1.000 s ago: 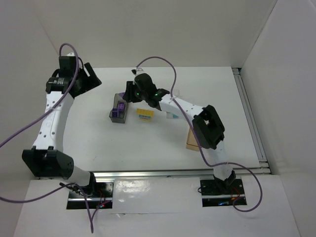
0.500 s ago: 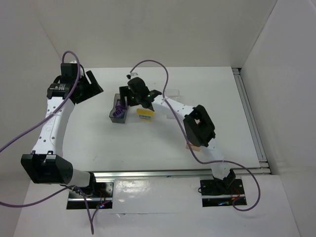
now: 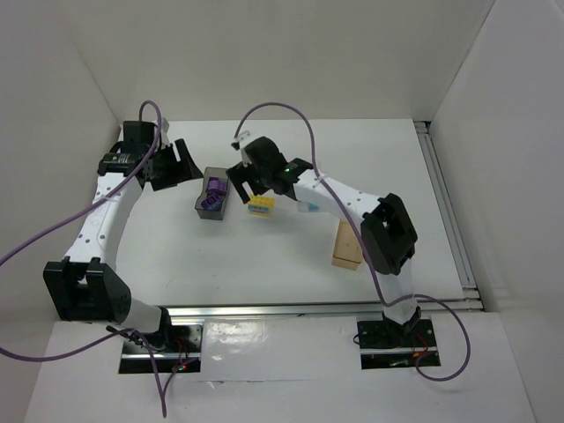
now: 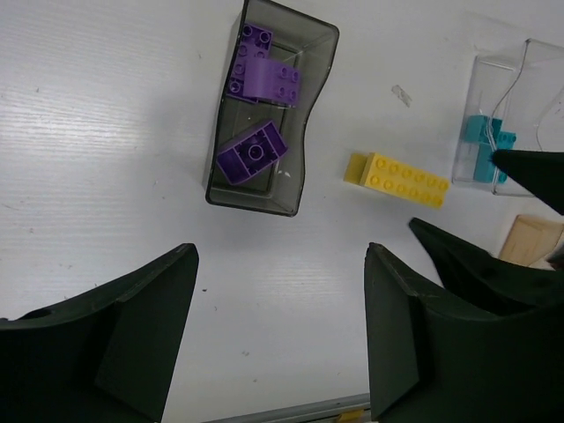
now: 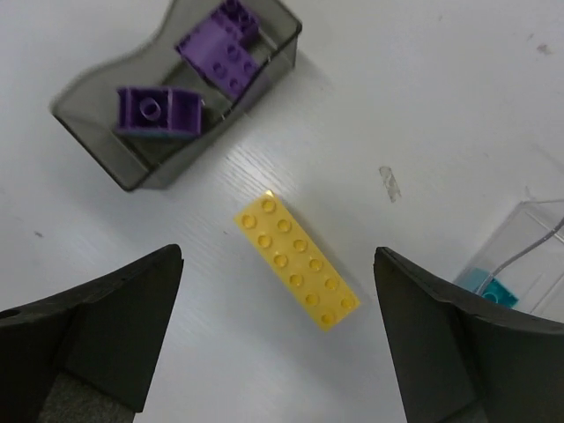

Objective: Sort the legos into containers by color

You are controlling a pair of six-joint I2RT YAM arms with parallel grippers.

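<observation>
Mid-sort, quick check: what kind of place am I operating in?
Most likely a lab robot test cell: a white table boxed in by plain white panels, with an aluminium rail along its right edge.

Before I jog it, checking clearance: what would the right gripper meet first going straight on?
Probably the yellow brick, lying on the table centred under the open right gripper; depth is unclear.

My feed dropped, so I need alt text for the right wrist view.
A yellow lego lies flat on the white table between the fingers of the open right gripper. Upper left, the dark grey bin holds three purple legos; at the right edge a clear bin holds a cyan lego.
</observation>
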